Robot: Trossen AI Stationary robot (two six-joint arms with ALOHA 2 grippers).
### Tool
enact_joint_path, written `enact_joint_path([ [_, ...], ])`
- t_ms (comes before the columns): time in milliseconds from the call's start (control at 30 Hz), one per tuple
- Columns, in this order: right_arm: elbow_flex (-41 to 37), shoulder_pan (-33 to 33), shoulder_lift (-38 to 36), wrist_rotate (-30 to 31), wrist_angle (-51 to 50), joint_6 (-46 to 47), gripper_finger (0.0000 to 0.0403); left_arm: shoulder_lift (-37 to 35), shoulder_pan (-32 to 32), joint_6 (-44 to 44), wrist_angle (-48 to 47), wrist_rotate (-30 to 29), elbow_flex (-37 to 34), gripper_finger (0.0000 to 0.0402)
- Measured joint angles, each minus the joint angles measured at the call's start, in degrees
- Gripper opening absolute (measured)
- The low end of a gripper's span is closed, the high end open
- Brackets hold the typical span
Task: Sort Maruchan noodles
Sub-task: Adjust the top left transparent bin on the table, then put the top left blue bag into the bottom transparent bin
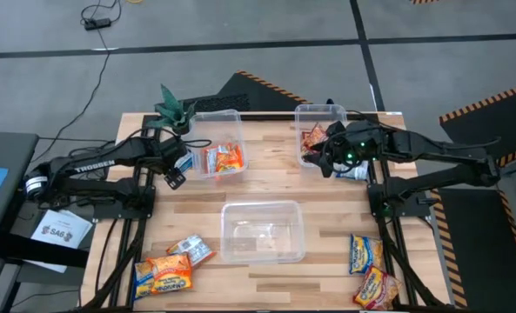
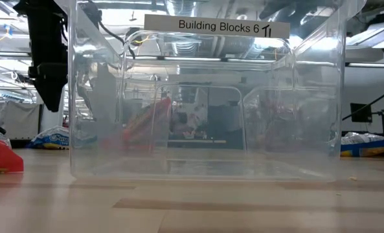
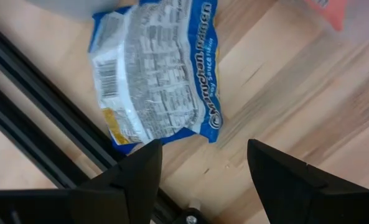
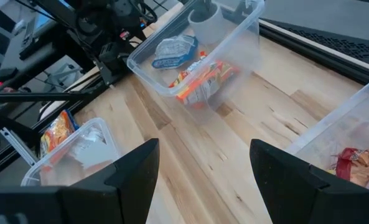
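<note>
My left gripper hangs open and empty at the near-left corner of the far-left clear tub. A blue-white Maruchan packet lies flat right below it. That tub holds orange packets. My right gripper is open and empty over the wood by the far-right tub, which holds a red-orange packet. Another blue-white packet lies under the right arm.
An empty clear tub stands mid-table. Loose packets lie near-left, one orange and one red-white, and near-right, one blue-yellow and one orange. A small green plant stands at the far-left tub's corner.
</note>
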Motion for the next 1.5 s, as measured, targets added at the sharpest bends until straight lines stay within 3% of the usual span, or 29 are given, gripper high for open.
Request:
enact_joint_path([
  [167,0.0,0.0,0.0,0.0,0.02,0.02,0.0273,1.74,0.02,-2.66,0.71,0.16,0.0,0.0222],
  [667,0.0,0.0,0.02,0.04,0.02,0.02,0.0273,4.44,0.02,2.11,12.84,-0.85,0.0,0.0222],
  [1100,0.0,0.0,0.02,0.09,0.03,-0.46,0.0273,4.44,-2.66,10.56,28.91,4.17,0.02,0.0222],
  [1200,0.0,0.0,0.01,0.09,0.02,-0.46,0.0273,4.33,-2.67,11.82,26.73,1.55,0.19,0.0222],
  [1333,0.0,0.0,0.01,0.11,0.02,-0.47,0.0273,4.09,-0.91,9.98,16.03,-3.9,2.38,0.0222],
  [1500,0.0,0.0,0.02,0.13,0.02,-0.66,0.0273,5.4,4.39,7.9,7.04,-1.62,2.52,0.0222],
])
